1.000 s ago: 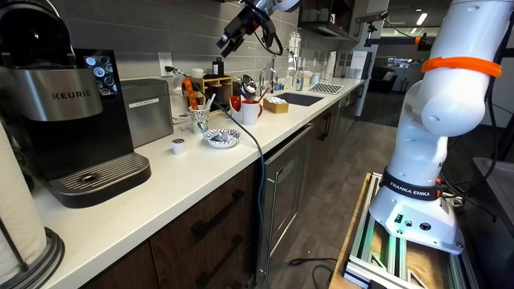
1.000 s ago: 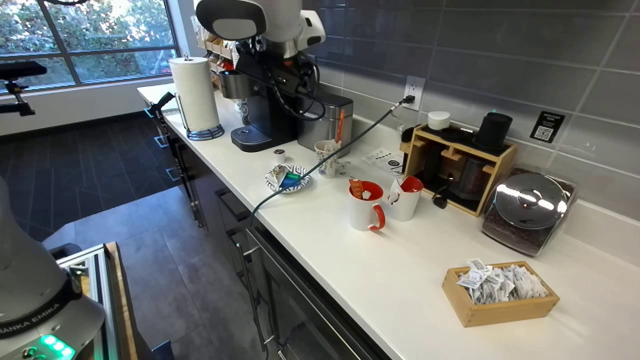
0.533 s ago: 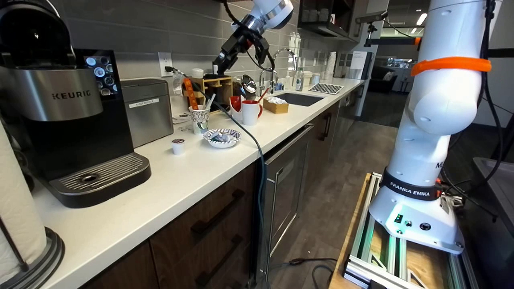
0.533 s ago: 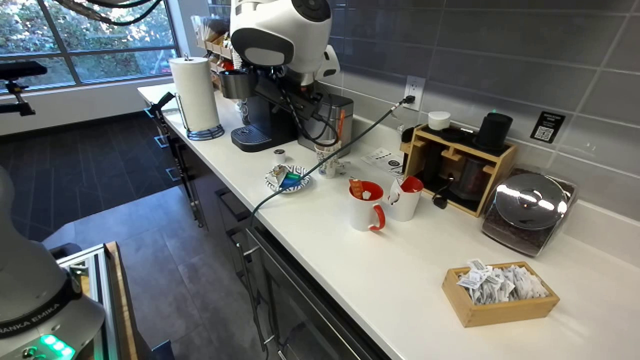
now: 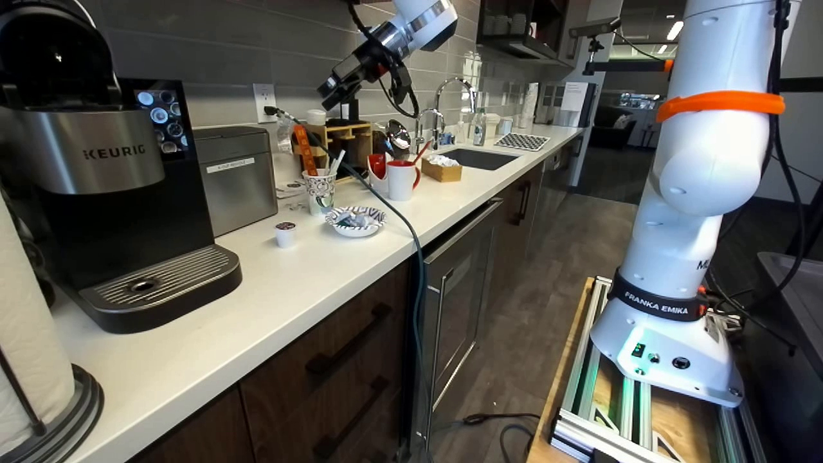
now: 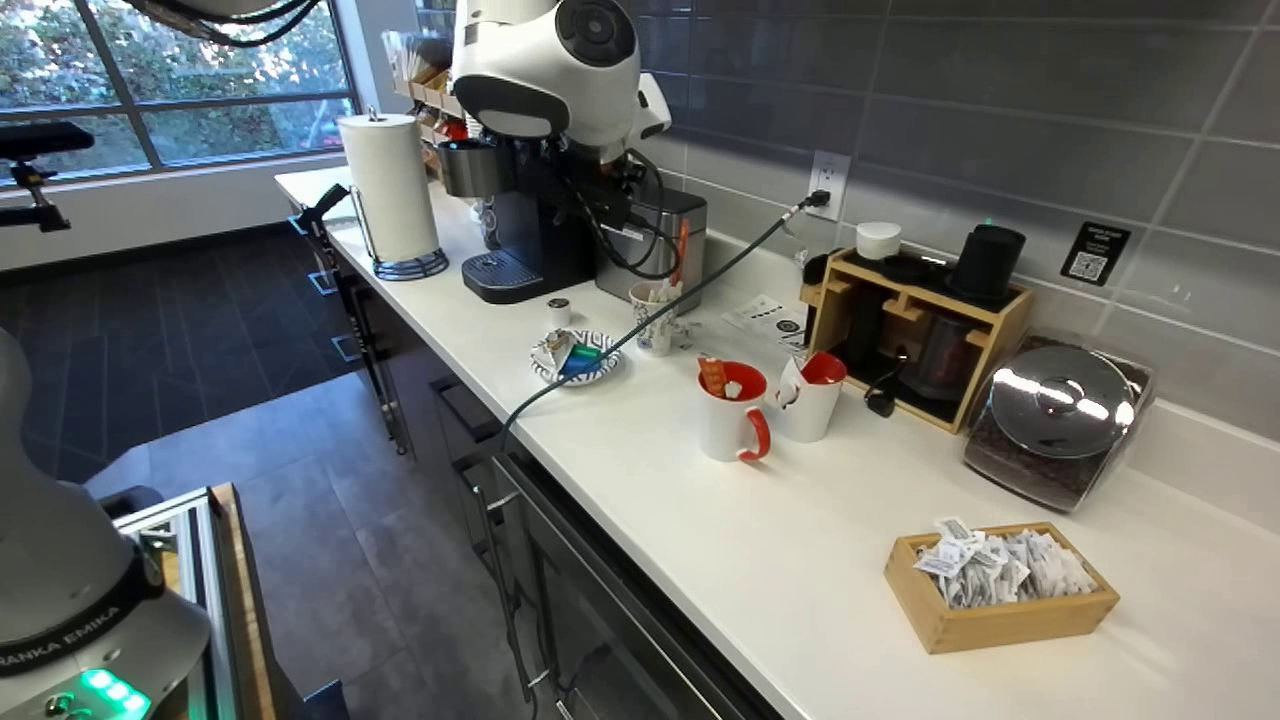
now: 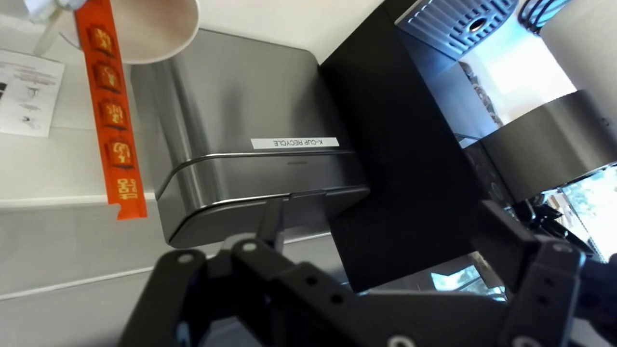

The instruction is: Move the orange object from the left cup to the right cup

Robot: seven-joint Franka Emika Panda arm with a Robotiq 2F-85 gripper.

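The orange object [image 5: 308,149] is a long flat strip leaning upright in the left cup, a white patterned cup [image 5: 321,197], not see-through. Both also show in an exterior view, the orange object [image 6: 682,246] and cup [image 6: 652,318], and at the left of the wrist view [image 7: 113,115]. Two white cups with red insides, one a handled mug [image 5: 402,182], stand to the right; I cannot tell which is the right cup. My gripper [image 5: 328,95] is open and empty, above and apart from the orange object. In the wrist view its fingers [image 7: 390,231] are wide apart.
A black coffee machine [image 5: 122,212] and grey metal box [image 5: 235,177] stand left of the cup. A dark cable [image 5: 386,202] crosses in front of it. A patterned bowl [image 5: 355,222], coffee pod [image 5: 285,235] and wooden organizer [image 6: 905,330] are nearby. White sticks lean in the cup.
My gripper has come down, then shifted toward the coffee machine and slightly up, nearer to above the patterned cup. The orange object and cups have not moved.
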